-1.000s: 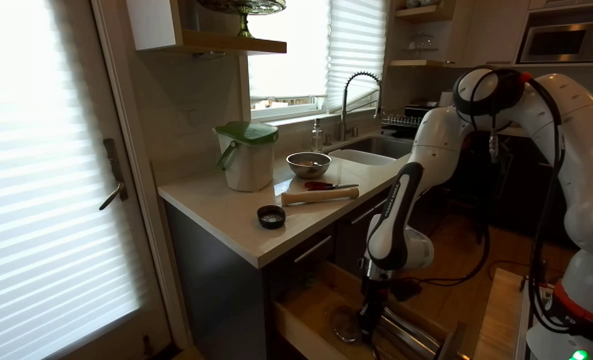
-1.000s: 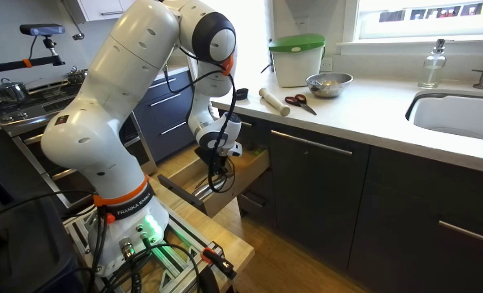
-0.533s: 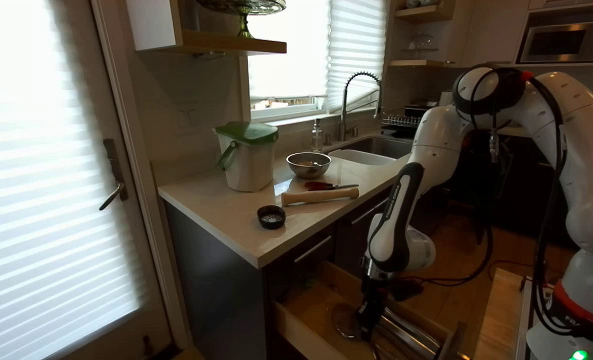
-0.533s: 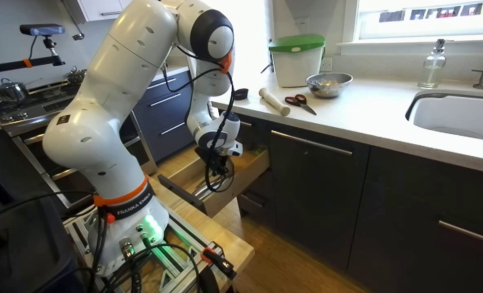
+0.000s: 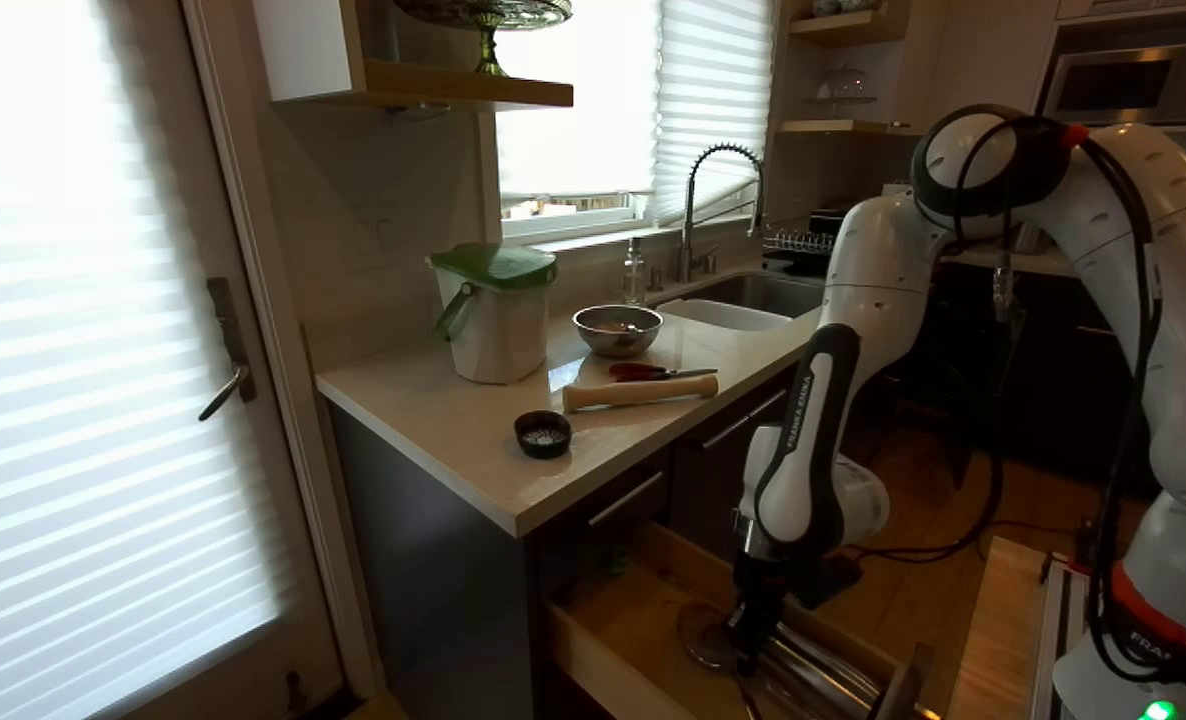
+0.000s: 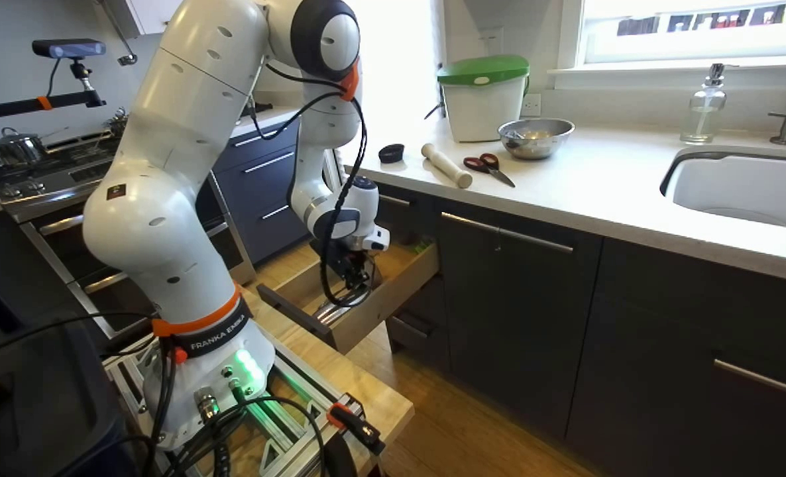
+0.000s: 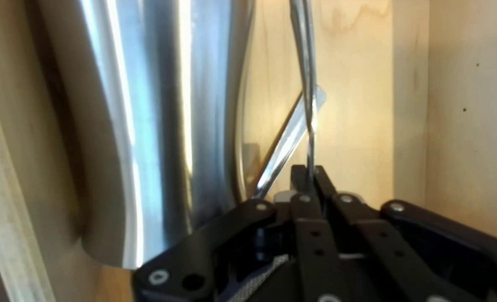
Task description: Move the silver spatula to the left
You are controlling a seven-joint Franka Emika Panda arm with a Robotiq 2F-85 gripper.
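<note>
The silver spatula (image 7: pixel 306 54) shows in the wrist view as a thin bright handle running up from between my fingertips. Its head is out of that view. In an exterior view a round, flat, shiny shape (image 5: pixel 701 642) sits beside my gripper (image 5: pixel 746 655); it looks like the head, but it is dim. My gripper (image 7: pixel 309 174) is closed on the handle, low inside the open wooden drawer (image 5: pixel 603 665). In an exterior view the gripper (image 6: pixel 358 281) is partly hidden by its cable. Whether the spatula touches the drawer floor I cannot tell.
A large silver metal cylinder (image 7: pixel 148 105) lies in the drawer beside the gripper. A second silver utensil (image 7: pixel 284 147) lies on the drawer floor under the handle. Drawer walls (image 7: pixel 466 147) stand close. Above, the counter (image 5: pixel 433 440) holds a rolling pin (image 5: pixel 643 391), scissors and a bowl.
My arm and gripper have shifted to the right and slightly up in an exterior view, with the round shape moving along. The gripper stays closed. The drawer and counter items have not moved.
</note>
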